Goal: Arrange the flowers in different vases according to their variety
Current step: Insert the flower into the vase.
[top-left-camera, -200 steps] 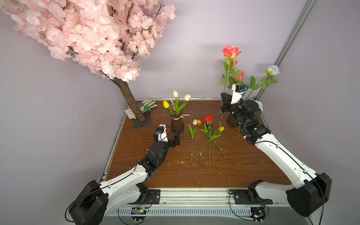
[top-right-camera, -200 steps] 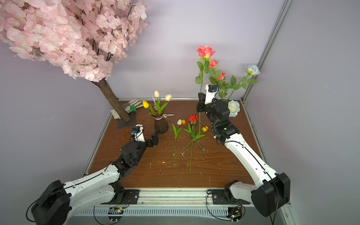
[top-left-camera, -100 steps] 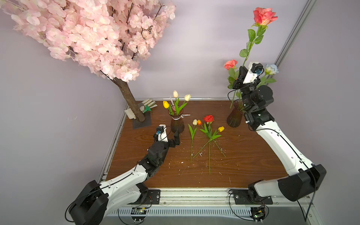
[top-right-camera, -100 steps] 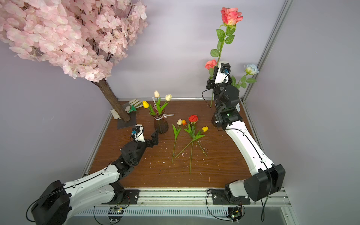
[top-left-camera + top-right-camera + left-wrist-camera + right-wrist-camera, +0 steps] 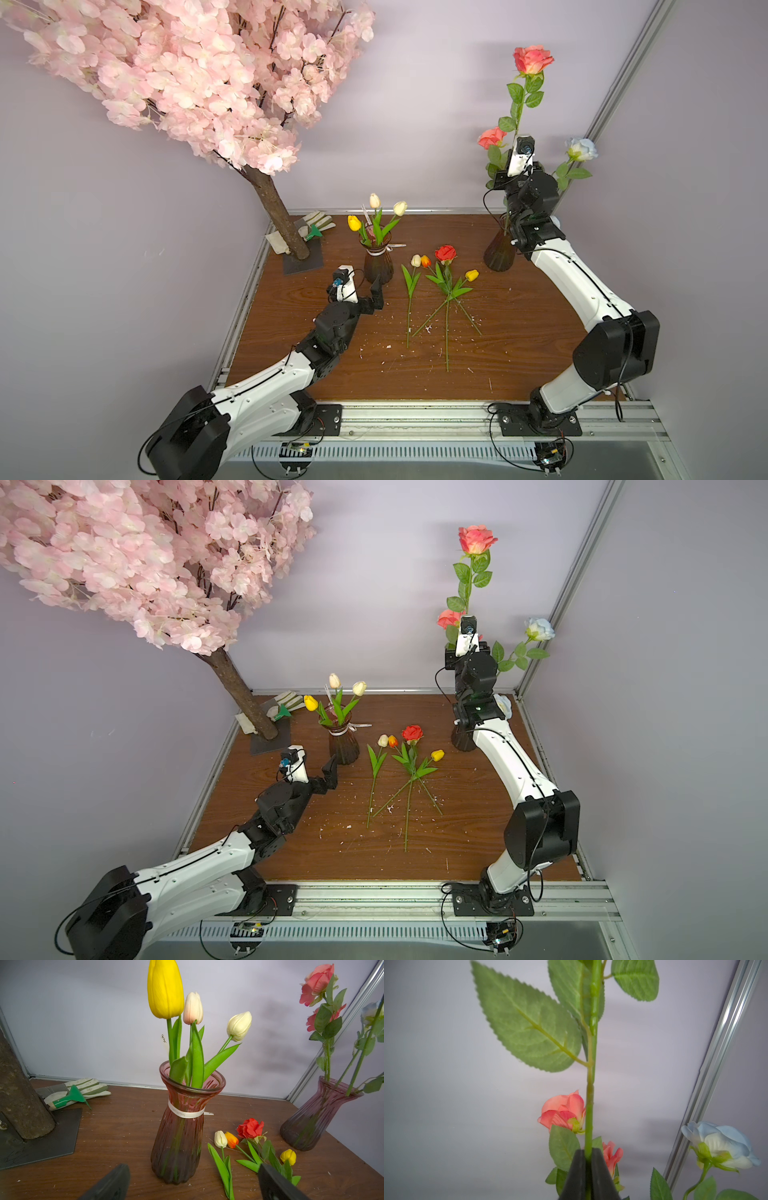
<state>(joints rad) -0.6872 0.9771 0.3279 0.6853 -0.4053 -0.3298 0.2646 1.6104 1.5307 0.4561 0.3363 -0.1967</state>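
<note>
Closest to me a metal rail [image 5: 415, 419] edges the front of the desk [image 5: 519, 353], and the brown wood-grain top behind it lies open, dotted with pale crumbs. My left fingers [image 5: 376, 291] sit low over the left side, spread wide with nothing between them. The ribboned vase [image 5: 178, 1147] stands just ahead, clear of them.

In the middle four loose flowers [image 5: 446, 291] lie flat with stems crossing: a cream tulip [image 5: 415, 260], an orange tulip [image 5: 425, 261], a red rose [image 5: 445, 252] and a yellow tulip [image 5: 471, 274]. There is bare desk on both sides of them.

The ribboned vase is dark red ribbed glass, narrow-necked and flared at the rim. Three tulips [image 5: 192, 1008] stand in it, one yellow, two pale. Farther right a plain vase [image 5: 498, 255] of the same glass stands near the back corner, carrying a small coral rose [image 5: 491, 137] and a pale blue rose [image 5: 582, 148].

High above it my right fingers [image 5: 586, 1176] are clamped tight on the stem of a tall coral rose [image 5: 532, 59], held upright; my wrist hides its lower end. Back left, a pink blossom tree [image 5: 187, 83] on a dark plate [image 5: 305, 264] leans over the desk. Smooth lilac walls [image 5: 415, 104] close three sides, with a metal post [image 5: 623, 83] in the right corner.
</note>
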